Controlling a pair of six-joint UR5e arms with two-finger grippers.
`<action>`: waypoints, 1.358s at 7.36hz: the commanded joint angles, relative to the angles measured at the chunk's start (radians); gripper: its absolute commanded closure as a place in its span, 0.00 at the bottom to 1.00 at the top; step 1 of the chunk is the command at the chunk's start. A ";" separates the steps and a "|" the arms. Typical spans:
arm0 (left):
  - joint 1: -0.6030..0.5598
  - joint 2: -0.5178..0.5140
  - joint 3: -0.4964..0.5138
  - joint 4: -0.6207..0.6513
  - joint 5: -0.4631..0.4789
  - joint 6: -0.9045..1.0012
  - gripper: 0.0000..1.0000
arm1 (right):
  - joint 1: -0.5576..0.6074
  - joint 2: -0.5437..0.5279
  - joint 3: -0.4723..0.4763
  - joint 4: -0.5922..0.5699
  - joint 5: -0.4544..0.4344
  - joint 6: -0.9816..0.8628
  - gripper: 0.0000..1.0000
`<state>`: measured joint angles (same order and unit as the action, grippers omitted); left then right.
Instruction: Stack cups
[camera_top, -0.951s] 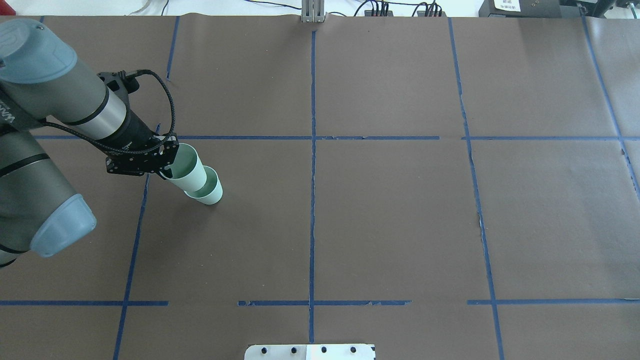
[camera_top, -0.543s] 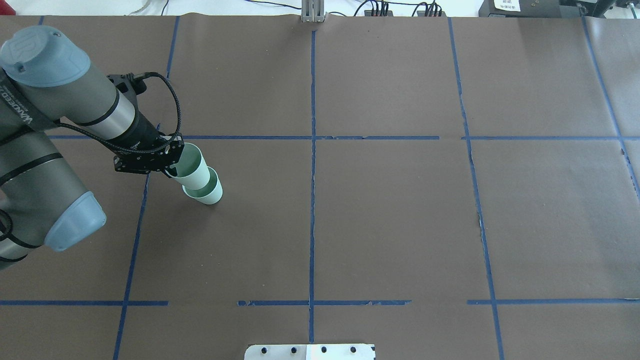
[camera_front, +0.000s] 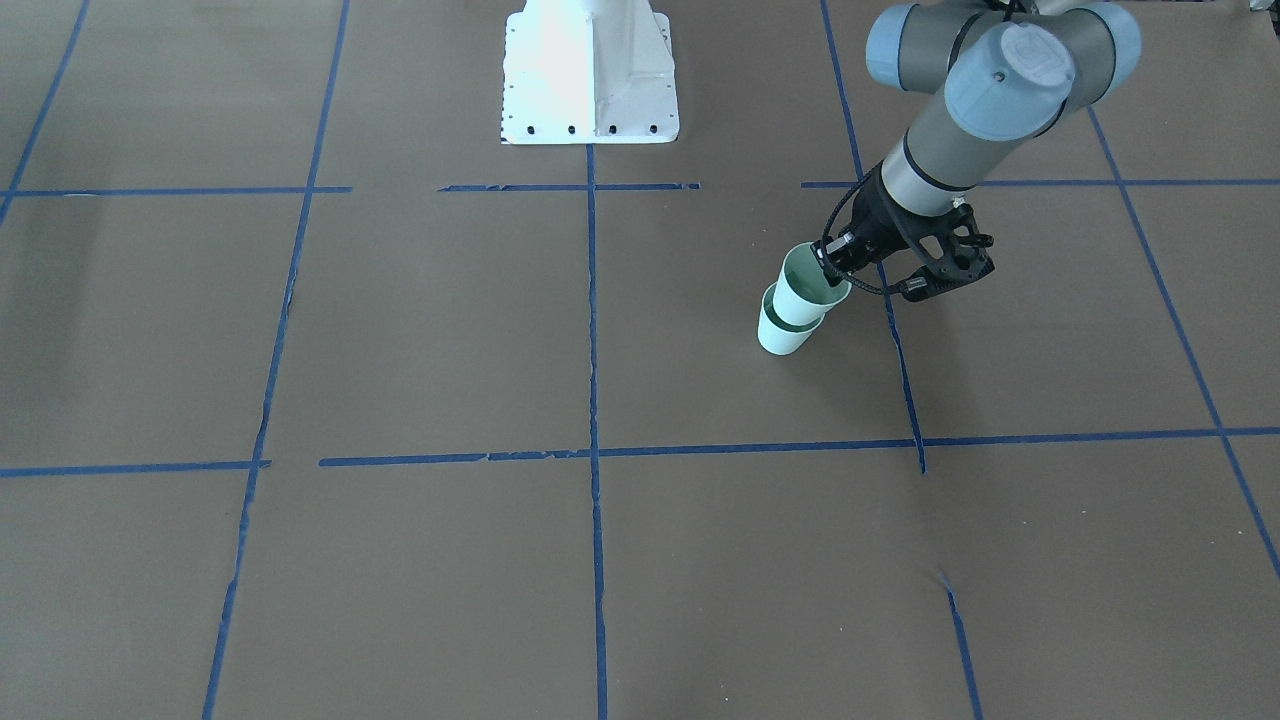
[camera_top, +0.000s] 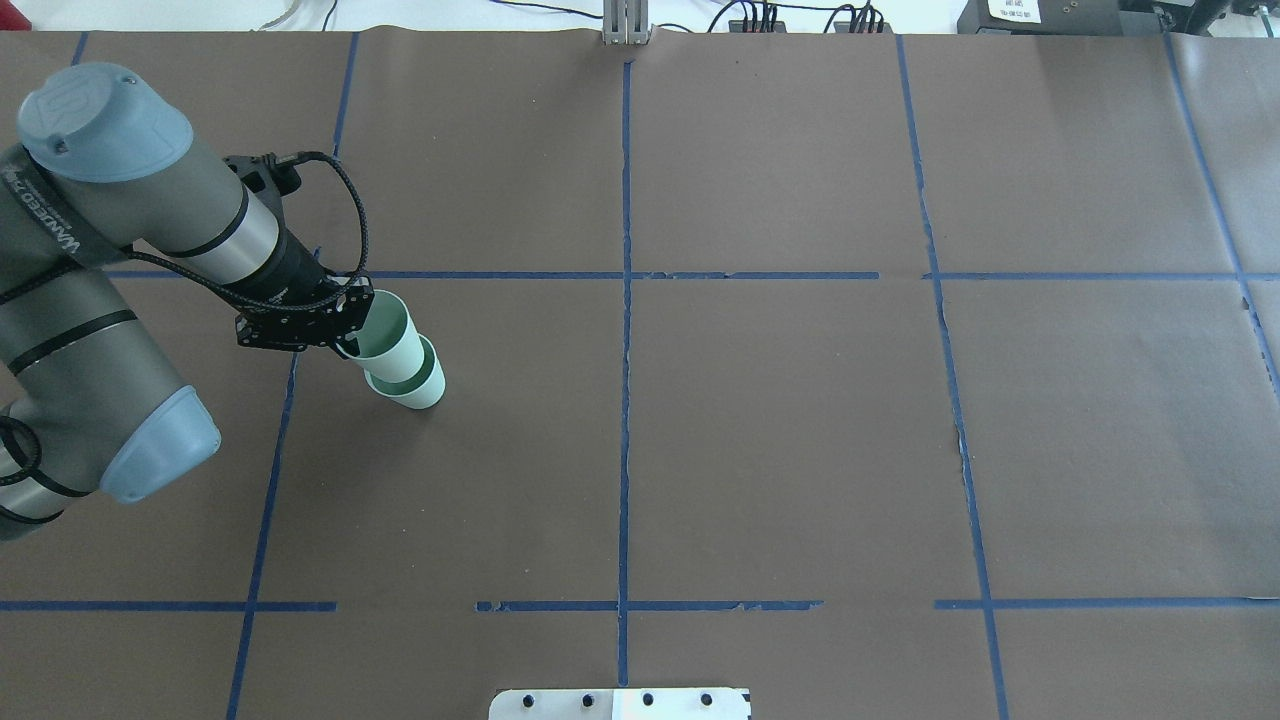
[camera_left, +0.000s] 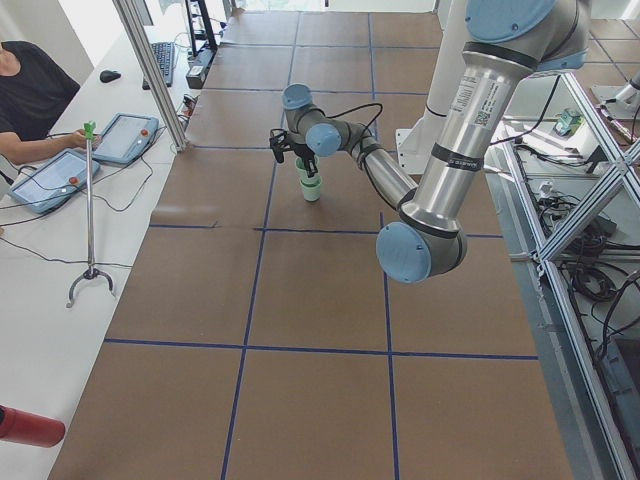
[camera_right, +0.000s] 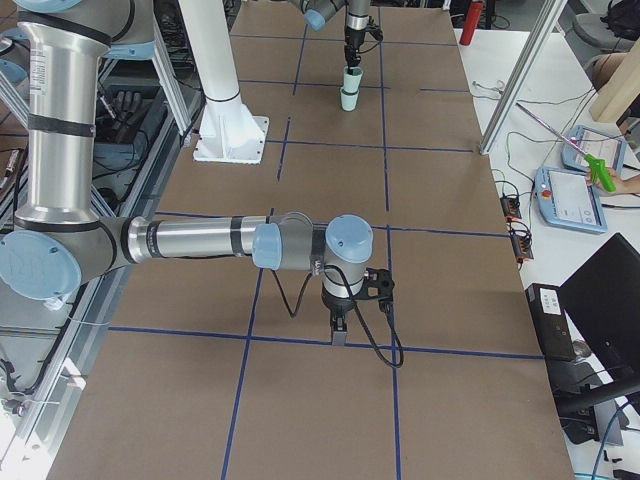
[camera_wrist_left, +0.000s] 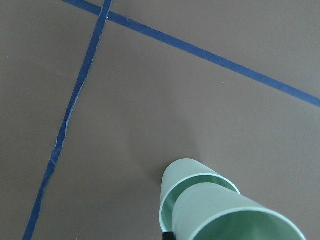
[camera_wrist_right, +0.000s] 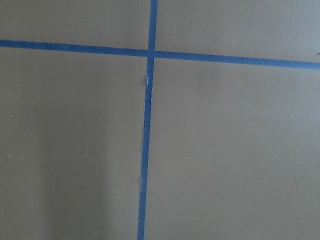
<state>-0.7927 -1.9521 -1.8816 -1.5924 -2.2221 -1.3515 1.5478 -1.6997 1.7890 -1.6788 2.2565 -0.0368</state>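
left gripper (camera_top: 350, 338) is pinching the upper cup (camera_top: 392, 342) by its rim | upper cup is leaning, partly nested in the lower cup (camera_top: 422, 388) | lower cup is standing on the table (camera_top: 780, 430) toward its left edge, near a blue tape line (camera_top: 279, 450) | right gripper (camera_right: 340, 333) is hanging well above the table toward the right edge, open or closed cannot be told

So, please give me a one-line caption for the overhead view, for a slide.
The left gripper holds the upper cup by its rim, partly nested in the lower cup on the table.
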 joint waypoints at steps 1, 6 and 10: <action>0.001 -0.001 -0.005 -0.001 -0.001 0.006 0.00 | 0.000 0.000 0.000 -0.001 0.000 0.000 0.00; -0.090 0.021 -0.056 0.012 0.001 0.139 0.00 | 0.000 0.000 0.000 -0.001 0.000 0.000 0.00; -0.409 0.215 -0.010 0.025 -0.010 0.707 0.00 | 0.000 0.000 0.000 0.001 0.000 0.000 0.00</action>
<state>-1.0958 -1.7928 -1.9170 -1.5711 -2.2301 -0.8606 1.5478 -1.6996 1.7886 -1.6784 2.2565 -0.0368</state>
